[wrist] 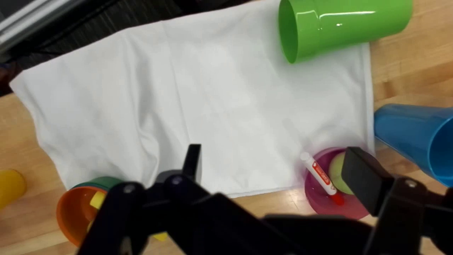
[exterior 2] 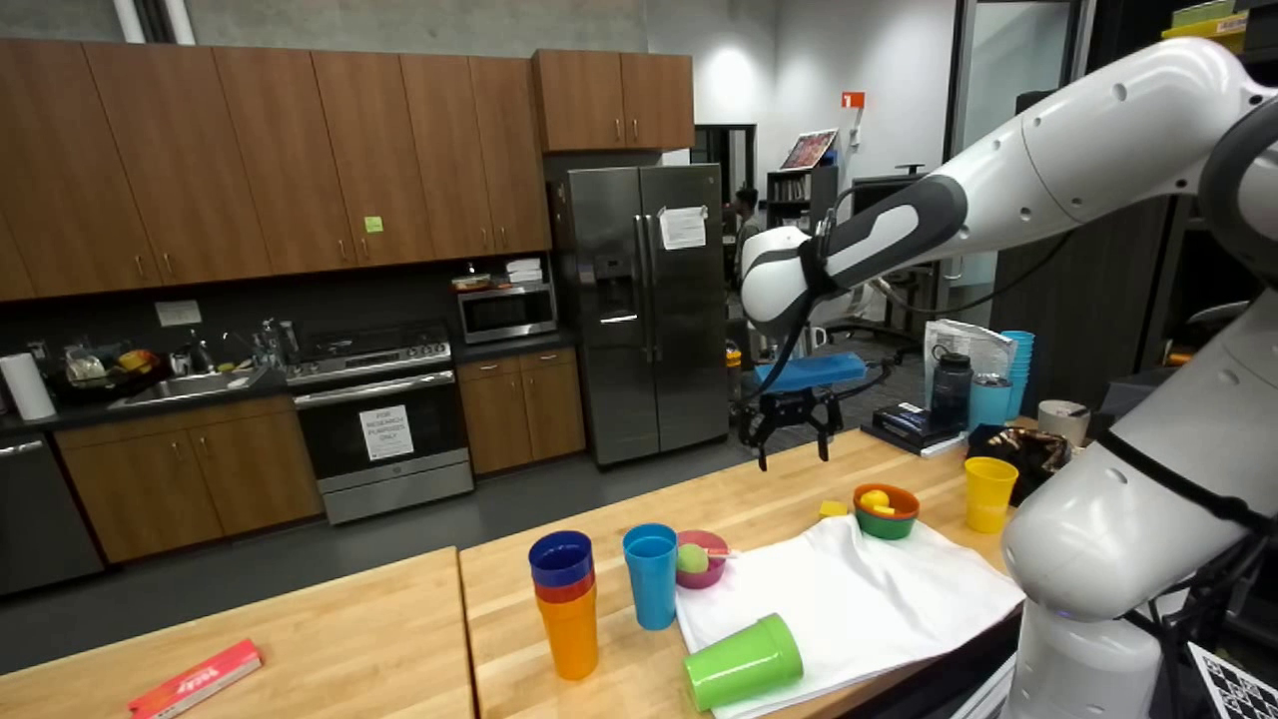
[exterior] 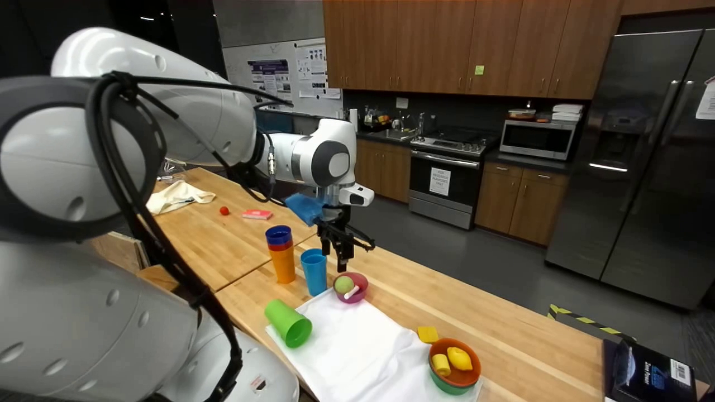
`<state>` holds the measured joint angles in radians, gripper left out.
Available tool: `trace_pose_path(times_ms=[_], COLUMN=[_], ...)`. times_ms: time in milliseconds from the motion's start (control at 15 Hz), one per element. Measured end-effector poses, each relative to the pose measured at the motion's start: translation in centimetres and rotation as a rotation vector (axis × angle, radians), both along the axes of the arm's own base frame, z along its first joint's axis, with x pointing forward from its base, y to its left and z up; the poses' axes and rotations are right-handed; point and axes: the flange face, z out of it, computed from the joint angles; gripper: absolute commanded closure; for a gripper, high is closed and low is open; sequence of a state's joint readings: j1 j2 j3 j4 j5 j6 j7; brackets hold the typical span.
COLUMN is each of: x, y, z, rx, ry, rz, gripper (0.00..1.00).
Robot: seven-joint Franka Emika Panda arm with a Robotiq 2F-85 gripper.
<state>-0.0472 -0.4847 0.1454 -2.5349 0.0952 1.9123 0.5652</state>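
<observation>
My gripper (wrist: 274,152) stands open above the table with nothing between its fingers; it also shows in both exterior views, as the gripper (exterior 2: 793,459) well clear of the tabletop. In the wrist view, one fingertip covers part of a magenta bowl (wrist: 318,200), which lies below it. Inside that bowl are a pale green ball (wrist: 337,170) and a white marker (wrist: 320,175) with a red tip, leaning on the rim. A white cloth (wrist: 226,88) is spread beneath the jaws. On its other side sits an orange bowl (exterior: 462,379) in a green one, holding yellow pieces.
A blue cup (exterior: 314,273) stands upright beside the magenta bowl, near stacked orange, red and blue cups (exterior: 282,257). The green cup (exterior 2: 744,661) lies on its side, partly on the cloth. A yellow block (exterior: 428,334) and a yellow cup (exterior 2: 989,494) are near the orange bowl.
</observation>
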Motion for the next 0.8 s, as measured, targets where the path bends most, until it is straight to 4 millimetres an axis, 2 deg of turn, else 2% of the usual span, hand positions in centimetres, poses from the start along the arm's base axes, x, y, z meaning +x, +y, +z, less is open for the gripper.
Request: trace_pose_path(times_ms=[333,800], x=[0.43,0.75], y=[0.17,0.33], z=[-0.09,-0.06], rx=[-0.056,-0.082], ry=[0.083,0.078], rz=[-0.012,-0.035], gripper=[0.0,0.0])
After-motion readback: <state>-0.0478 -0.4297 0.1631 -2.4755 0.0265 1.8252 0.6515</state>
